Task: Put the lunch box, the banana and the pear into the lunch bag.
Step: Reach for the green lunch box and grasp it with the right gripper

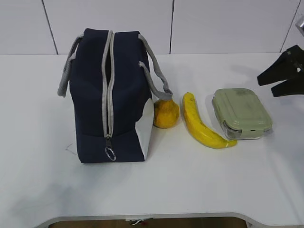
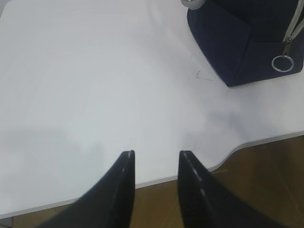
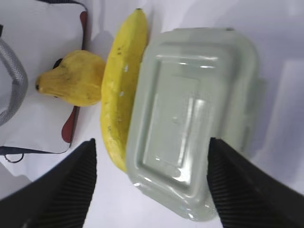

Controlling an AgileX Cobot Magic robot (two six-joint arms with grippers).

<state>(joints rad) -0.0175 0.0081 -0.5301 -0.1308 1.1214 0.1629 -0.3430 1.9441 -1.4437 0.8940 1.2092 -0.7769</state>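
Observation:
The navy lunch bag (image 1: 95, 99) stands left of centre, its grey zipper running along the top and the ring pull (image 1: 110, 153) hanging at the near end. The yellow-orange pear (image 1: 166, 114) rests against the bag's white side panel. The banana (image 1: 202, 124) lies between the pear and the green-lidded lunch box (image 1: 241, 113). My right gripper (image 1: 266, 84) is open and empty, hovering right of the lunch box. In the right wrist view the open right gripper (image 3: 152, 142) is above the lunch box (image 3: 190, 118), with the banana (image 3: 121, 85) and the pear (image 3: 73, 78) beyond. My left gripper (image 2: 156, 154) is open and empty.
The left gripper hangs over the table's front edge (image 2: 247, 142), with the bag's corner (image 2: 237, 42) and ring pull (image 2: 282, 63) at upper right. The bag's grey handles (image 1: 154, 66) droop to both sides. A white panelled wall stands behind the table.

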